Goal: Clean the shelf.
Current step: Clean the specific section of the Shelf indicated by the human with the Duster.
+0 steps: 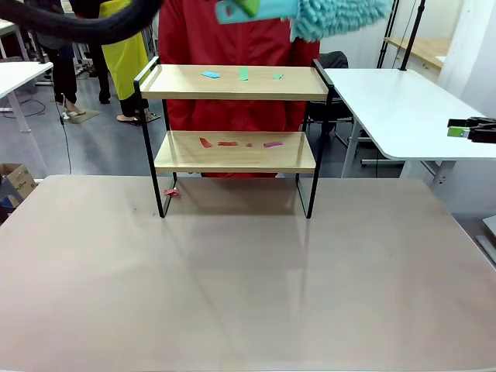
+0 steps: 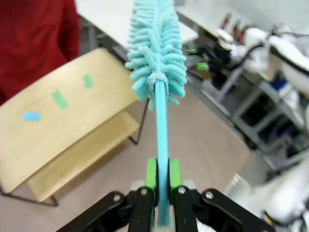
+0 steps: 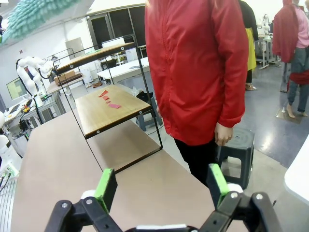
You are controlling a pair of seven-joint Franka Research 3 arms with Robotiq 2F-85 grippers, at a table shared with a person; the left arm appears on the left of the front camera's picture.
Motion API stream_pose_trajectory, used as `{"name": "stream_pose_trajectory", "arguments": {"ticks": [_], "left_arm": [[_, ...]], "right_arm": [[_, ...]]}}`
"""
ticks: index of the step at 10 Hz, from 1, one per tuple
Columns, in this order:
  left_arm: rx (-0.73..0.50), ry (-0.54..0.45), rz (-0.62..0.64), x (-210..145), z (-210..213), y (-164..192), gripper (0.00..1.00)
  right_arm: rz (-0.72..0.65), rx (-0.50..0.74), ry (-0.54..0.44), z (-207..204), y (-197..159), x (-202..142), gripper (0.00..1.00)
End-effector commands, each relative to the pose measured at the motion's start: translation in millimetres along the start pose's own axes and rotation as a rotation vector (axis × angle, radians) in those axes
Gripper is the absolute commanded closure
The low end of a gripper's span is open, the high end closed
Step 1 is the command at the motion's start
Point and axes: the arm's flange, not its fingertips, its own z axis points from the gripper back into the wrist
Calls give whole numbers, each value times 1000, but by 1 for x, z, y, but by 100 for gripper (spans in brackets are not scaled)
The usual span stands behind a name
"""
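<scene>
Teal duster, pinched in your left jaws, hangs above the shelf: lower it flat, sweep the top scraps off, right jaws spread.

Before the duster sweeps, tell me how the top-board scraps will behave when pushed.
The scraps look flat and thin, so probably very light: likely to slide or flutter under the duster. The top board looks open in front, so they may drop off.

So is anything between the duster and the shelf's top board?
Nothing visible. The left gripper is shut on the duster, its head in open air above the right end of the shelf. Only paper scraps lie on the top board; the person stands behind it.
</scene>
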Motion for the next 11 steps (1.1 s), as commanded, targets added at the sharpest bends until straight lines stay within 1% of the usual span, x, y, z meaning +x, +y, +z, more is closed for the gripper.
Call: {"name": "stream_pose_trajectory", "arguments": {"ticks": [1, 2, 3, 4, 5, 6, 7, 9, 10, 11], "left_arm": [[161, 37, -2, 14, -21, -18, 87], [88, 125, -102, 20, -33, -12, 87], [74, -7, 8, 1, -12, -11, 87], [74, -7, 8, 1, -12, -11, 87], [101, 44, -36, 4, -32, -15, 87], [88, -19, 35, 12, -31, -29, 87], [86, -34, 74, 25, -30, -57, 87], [173, -29, 116, 35, -35, -97, 87], [274, -14, 140, 37, -42, -114, 87], [353, 7, 172, 39, -51, -124, 87]], "right_arm": [[5, 2, 1, -1, 1, 3, 0], [5, 2, 1, -1, 1, 3, 0], [5, 2, 1, -1, 1, 3, 0], [5, 2, 1, -1, 1, 3, 0], [5, 2, 1, -1, 1, 3, 0], [5, 2, 1, -1, 1, 3, 0], [5, 2, 1, -1, 1, 3, 0], [5, 2, 1, -1, 1, 3, 0], [5, 2, 1, -1, 1, 3, 0], [5, 2, 1, -1, 1, 3, 0]]}}
